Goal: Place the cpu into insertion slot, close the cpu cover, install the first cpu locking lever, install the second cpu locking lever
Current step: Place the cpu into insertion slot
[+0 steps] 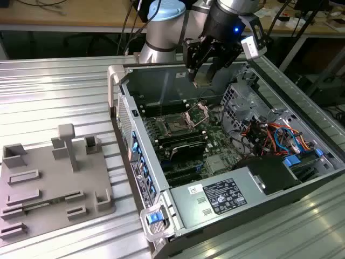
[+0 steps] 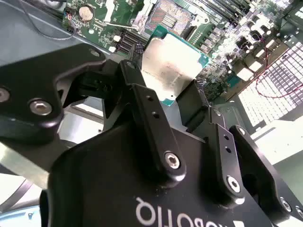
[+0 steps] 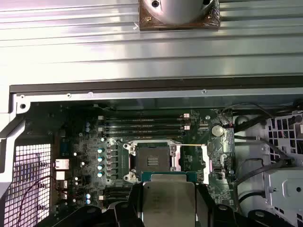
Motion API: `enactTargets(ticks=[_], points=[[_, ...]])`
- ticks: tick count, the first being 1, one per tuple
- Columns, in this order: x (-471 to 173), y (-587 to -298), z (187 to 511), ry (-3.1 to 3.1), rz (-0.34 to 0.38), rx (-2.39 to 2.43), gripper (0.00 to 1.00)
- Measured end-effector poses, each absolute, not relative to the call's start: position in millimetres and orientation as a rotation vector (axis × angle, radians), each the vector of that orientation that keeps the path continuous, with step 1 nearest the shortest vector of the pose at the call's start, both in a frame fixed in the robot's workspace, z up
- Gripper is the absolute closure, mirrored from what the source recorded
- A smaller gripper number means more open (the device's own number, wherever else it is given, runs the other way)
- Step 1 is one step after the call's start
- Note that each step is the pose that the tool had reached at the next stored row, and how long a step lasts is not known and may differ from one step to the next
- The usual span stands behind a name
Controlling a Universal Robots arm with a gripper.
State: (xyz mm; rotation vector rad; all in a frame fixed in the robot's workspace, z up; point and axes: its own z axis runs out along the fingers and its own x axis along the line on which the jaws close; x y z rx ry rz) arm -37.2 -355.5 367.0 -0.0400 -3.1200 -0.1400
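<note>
I find the black two-fingered hand poised over the open grey computer case that stands on the ribbed metal counter. Its fingers are drawn in against two opposite edges of the cpu, a small flat square chip with a silver-grey metal top and a green rim. The chip is held in the air, clear of the board. The insertion slot, a small square dark socket in a metal frame, lies below the hand, bare and unfilled. The cpu cover, a thin silvery hinged frame plate, stands swung up beside the socket, so I judge the way down unobstructed. To place the chip well, I would first square it to the socket frame with the edge notches matched. Then I would lower it straight and level with no sideways push, since a tilted seat could harm the contacts, and let go once it rests flat. The exterior view gives height: the gap between chip and board, and the angle of the raised cover. The first wrist view gives alignment in plan, the chip's edge against the socket, with the long black memory slots beyond. The second wrist view adds where the fingers bear on the chip's edges.
</note>
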Motion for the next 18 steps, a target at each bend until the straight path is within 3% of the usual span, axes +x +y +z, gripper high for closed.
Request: enactTargets(ticks=[18], points=[[-37.2, -355.5, 365.6, -3.116, -0.142, -0.248, 0.45]])
